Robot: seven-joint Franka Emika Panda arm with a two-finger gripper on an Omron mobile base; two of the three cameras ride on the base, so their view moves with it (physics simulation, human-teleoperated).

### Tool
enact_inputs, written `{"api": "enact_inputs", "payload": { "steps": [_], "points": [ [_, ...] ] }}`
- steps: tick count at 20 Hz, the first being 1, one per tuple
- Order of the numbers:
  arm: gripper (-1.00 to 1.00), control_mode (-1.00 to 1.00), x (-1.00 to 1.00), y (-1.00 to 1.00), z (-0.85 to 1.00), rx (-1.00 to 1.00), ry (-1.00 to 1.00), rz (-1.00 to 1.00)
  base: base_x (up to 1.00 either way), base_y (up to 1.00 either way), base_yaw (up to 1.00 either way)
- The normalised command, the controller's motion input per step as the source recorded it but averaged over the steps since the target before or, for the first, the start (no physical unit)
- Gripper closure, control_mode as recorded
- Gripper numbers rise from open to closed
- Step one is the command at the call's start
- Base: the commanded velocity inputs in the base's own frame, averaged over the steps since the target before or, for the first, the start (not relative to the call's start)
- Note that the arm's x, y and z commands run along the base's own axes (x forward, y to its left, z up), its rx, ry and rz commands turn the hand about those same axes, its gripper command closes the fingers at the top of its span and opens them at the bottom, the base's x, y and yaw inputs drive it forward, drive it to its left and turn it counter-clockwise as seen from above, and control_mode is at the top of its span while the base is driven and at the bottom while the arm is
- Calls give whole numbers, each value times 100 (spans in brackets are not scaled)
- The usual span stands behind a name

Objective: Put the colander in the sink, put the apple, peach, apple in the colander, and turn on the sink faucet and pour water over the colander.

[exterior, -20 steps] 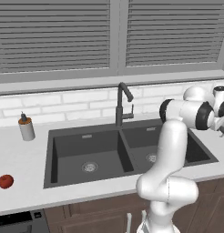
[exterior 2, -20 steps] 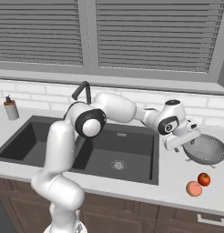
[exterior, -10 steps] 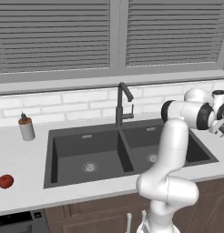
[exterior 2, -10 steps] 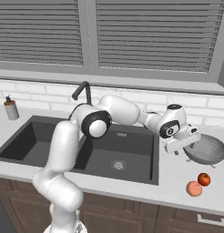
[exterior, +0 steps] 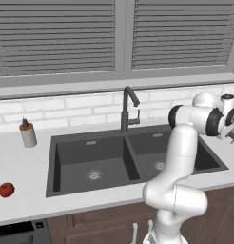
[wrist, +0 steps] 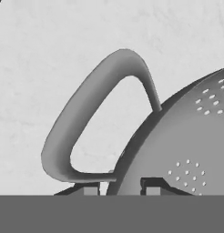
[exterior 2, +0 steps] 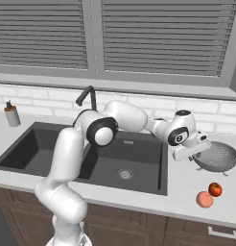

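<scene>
The silvery colander [exterior 2: 219, 156] stands on the counter to the right of the dark sink [exterior 2: 36, 150]. Its holed wall [wrist: 186, 145] and loop handle [wrist: 86, 118] fill the hand view. My gripper [exterior 2: 199, 148] is at the colander's left rim, with one fingertip [wrist: 91, 189] outside the rim and the other inside, shut on it. A peach [exterior 2: 204, 199] and a red apple [exterior 2: 215, 189] lie on the counter in front of the colander. Another red apple [exterior: 6, 189] lies far left of the sink [exterior: 90, 152]. The sink faucet [exterior: 128, 108] stands behind the divider, no water running.
A grey soap dispenser [exterior: 27, 134] stands on the counter at the sink's back left corner. White tile wall and shuttered windows run behind the counter. My arm stretches across the right basin toward the right end of the counter.
The jaws have gone from wide open to shut on the colander's rim. The hand has shifted slightly toward the colander; the fruit and colander have stayed where they were.
</scene>
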Motion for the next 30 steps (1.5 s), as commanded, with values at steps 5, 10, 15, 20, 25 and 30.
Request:
{"api": "enact_inputs", "payload": {
  "steps": [5, 10, 15, 20, 25, 30],
  "points": [
    [100, -100, -27, 2, 10, 2, -12, 0, 0, 0, 0],
    [100, -100, -39, 21, 47, 3, -13, 0, 0, 0, 0],
    [100, -100, -52, 39, 58, 0, -9, 8, 0, 0, 0],
    [100, -100, -60, 50, 49, 0, -3, 17, 0, 0, 0],
    [100, -100, -52, 62, 49, 0, 0, 28, 0, 0, 0],
    [100, -100, -50, 68, 43, 0, 0, 36, 0, 0, 0]
  ]
}}
